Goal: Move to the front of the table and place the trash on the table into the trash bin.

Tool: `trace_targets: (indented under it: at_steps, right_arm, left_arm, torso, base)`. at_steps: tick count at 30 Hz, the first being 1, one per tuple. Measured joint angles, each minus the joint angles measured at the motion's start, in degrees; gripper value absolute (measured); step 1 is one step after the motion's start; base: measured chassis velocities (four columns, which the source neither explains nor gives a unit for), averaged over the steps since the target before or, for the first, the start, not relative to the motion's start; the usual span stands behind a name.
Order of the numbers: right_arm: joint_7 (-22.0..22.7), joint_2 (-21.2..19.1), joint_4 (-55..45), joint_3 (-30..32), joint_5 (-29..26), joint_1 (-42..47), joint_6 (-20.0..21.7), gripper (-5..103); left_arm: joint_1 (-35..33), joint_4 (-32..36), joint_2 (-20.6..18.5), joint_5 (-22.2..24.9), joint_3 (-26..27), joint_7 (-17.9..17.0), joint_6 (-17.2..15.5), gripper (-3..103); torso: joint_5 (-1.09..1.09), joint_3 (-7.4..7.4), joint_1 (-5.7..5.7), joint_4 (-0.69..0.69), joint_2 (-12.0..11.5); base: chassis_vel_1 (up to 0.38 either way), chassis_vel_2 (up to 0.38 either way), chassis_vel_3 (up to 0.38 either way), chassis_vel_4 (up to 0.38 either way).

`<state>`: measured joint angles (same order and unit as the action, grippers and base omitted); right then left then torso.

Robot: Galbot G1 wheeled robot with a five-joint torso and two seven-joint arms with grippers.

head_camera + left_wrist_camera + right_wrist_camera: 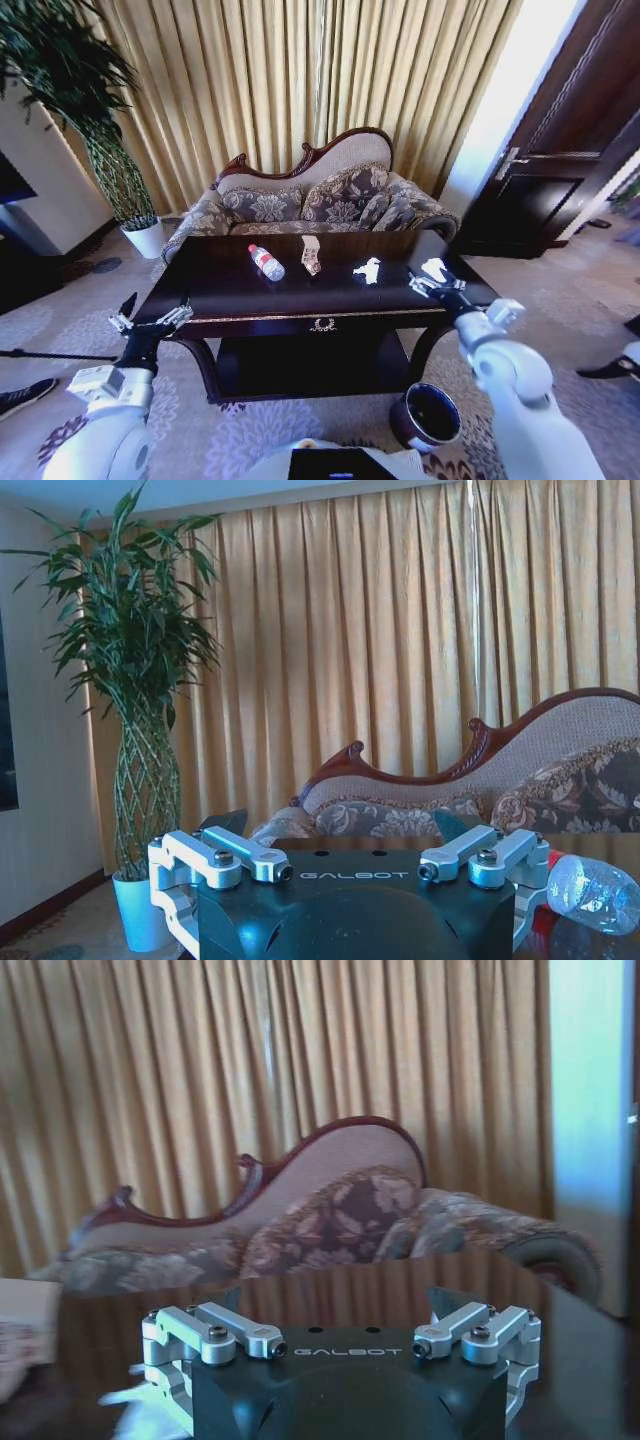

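Head view: we see the trash lying in a loose row across the table (230, 290): a clear bottle (266, 262), a tan wrapper (311, 254), a white scrap (368, 270) and another scrap (434, 268) near its right edge. Our right gripper (432, 284) hangs beside that last scrap, fingers spread, probably lined up to take it. Our left gripper (150, 322) waits open at the table's left corner. The trash bin (428, 416) stands low on patterned carpet; a sofa (310, 200) and gold curtains (300, 80) sit behind.
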<state>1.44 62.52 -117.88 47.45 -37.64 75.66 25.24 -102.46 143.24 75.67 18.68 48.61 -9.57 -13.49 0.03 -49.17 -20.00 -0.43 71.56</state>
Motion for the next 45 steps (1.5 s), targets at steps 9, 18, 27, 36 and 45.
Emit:
trace_targets:
  at_steps: [9,18,27,36,45]
  right_arm:
    - [-2.2,-8.5,13.4,-1.2,-1.5,-7.4,-0.3,100]
    - [-6.1,-12.5,18.1,-2.1,-1.9,-9.8,5.3,100]
    - [-8.5,-14.2,23.5,-5.0,-0.3,-14.1,7.0,100]
    - [-8.4,-14.8,27.7,-8.5,1.9,-18.0,7.0,100]
    - [-8.0,-14.6,30.2,-9.8,3.5,-19.2,7.3,100]
  left_arm:
    - [-0.2,0.0,0.2,0.2,0.5,-0.1,0.1,100]
    - [-0.3,0.0,1.1,0.3,0.1,-0.1,0.4,100]
    - [-0.5,0.0,1.3,0.3,0.1,0.2,1.4,100]
    - [-0.6,0.0,1.3,0.2,-0.1,1.2,2.5,100]
    - [-0.7,0.0,1.4,0.3,0.0,2.0,3.1,100]
  torso:
    - [-0.03,-0.01,-0.05,0.01,0.0]
    - [-0.03,-0.01,-0.05,0.00,0.0]
    - [-0.02,-0.01,-0.05,0.01,0.0]
    - [-0.02,-0.01,-0.04,0.00,0.0]
    - [-0.03,-0.01,-0.04,0.00,0.0]
  base:
    - [0.000,0.000,0.000,0.000]
    - [0.000,0.000,0.000,0.000]
    - [0.000,0.000,0.000,0.000]
    - [0.000,0.000,0.000,0.000]
    - [0.000,0.000,0.000,0.000]
